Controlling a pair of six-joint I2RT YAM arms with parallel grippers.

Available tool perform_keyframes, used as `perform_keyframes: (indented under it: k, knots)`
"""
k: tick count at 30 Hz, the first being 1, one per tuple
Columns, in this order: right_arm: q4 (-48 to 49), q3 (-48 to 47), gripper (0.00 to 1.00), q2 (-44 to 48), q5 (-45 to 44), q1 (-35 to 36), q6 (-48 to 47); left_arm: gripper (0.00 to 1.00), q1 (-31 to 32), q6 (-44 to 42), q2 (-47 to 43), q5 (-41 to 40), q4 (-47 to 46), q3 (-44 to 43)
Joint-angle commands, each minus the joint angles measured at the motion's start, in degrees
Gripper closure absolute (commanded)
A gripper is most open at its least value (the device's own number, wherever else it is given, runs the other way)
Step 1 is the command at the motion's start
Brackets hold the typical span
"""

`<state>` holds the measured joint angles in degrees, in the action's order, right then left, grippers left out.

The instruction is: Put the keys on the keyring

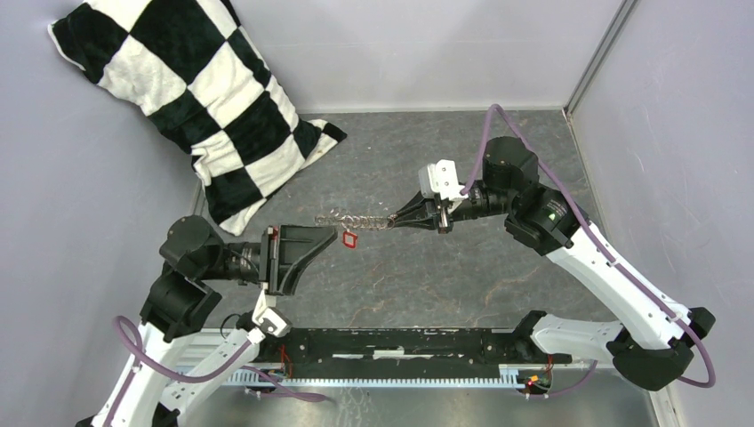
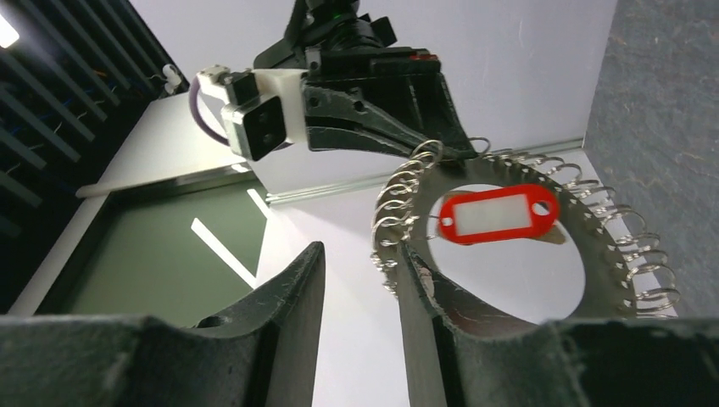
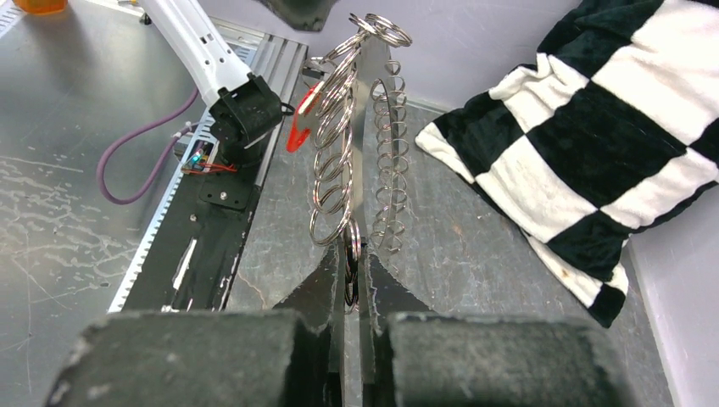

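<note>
My right gripper [image 1: 411, 216] is shut on the rim of the keyring [image 1: 356, 219], a flat metal ring fringed with small split rings, and holds it edge-on above the table. The right wrist view shows the jaws [image 3: 353, 275] pinching the keyring [image 3: 339, 161]. The key with the red tag [image 1: 349, 239] hangs at the ring. In the left wrist view the tag [image 2: 500, 216] sits in the hollow of the keyring [image 2: 500, 172]; I cannot tell how it is attached. My left gripper [image 1: 331, 236] is open and empty [image 2: 360, 263], its right finger [image 2: 420, 288] by the rim.
A black-and-white checkered pillow [image 1: 204, 98] leans in the far left corner and shows in the right wrist view [image 3: 593, 144]. Grey walls enclose the table on three sides. The black mounting rail [image 1: 400, 342] runs along the near edge.
</note>
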<state>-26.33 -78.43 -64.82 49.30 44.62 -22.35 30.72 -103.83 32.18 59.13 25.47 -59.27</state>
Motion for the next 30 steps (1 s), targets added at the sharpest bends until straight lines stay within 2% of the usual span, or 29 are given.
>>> perform_keyframes:
  k: [1, 9, 14, 24, 28, 30]
  knots:
    - [5.7, -2.6, 0.99, 1.3, 2.5, 0.2, 3.0, 0.58, 0.0, -13.4, 0.6, 2.2, 4.4, 1.4]
    - [6.0, -2.6, 0.99, 0.9, 5.6, 0.2, 5.5, 0.62, 0.0, -23.4, 1.9, -0.2, 3.6, 2.4]
    - [5.8, -2.7, 0.99, 0.5, 6.1, 0.2, 6.0, 0.64, 0.0, -18.7, -0.8, 0.6, -8.8, 7.3]
    - [7.2, -3.1, 0.99, -0.1, 7.8, 0.2, 8.1, 0.68, 0.0, -18.5, -3.5, 1.3, -16.4, 11.7]
    - [8.1, -3.1, 0.99, -0.3, 8.7, 0.3, 9.7, 0.58, 0.0, -18.1, -3.6, 2.2, -21.7, 13.1]
    - [8.5, -3.2, 0.99, -0.4, 8.8, 0.2, 10.2, 0.57, 0.0, -17.8, -3.6, 2.2, -22.9, 13.3]
